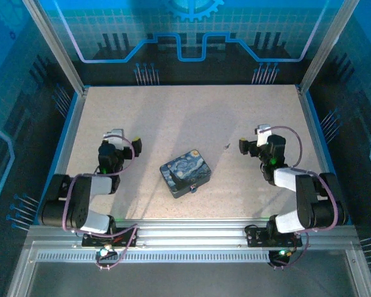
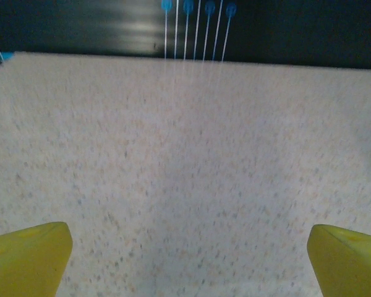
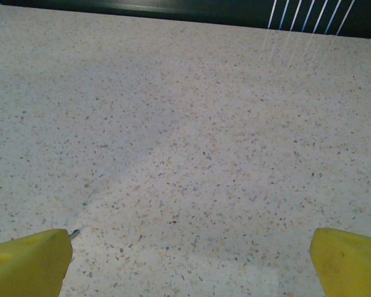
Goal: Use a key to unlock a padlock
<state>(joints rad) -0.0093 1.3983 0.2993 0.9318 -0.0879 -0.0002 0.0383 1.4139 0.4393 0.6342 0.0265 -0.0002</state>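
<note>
**Top view, near to far.** Closest to my arm bases, at lower centre of the frame, lies the swirl-printed case. A small bluish-silver item at its near edge I take to be the padlock. It is too small to show whether the shackle is shut.

Up and right of the case, and apart from it, the key lies as a thin dark sliver on the speckled tabletop. Roughly level with it, the left pincer sits at centre left and the right pincer at centre right, near the key.

**Wrist views.** Both pincers are spread wide with nothing between them. The yellow fingertips stand at the lower corners of each frame. In the right wrist view a dark tip, probably the key, shows just beside the lower-left fingertip.

**Progress, as I judge it.** Nothing is gripped. Picking up the key, steadying the padlock, inserting the key and turning it all remain to be done.
</note>
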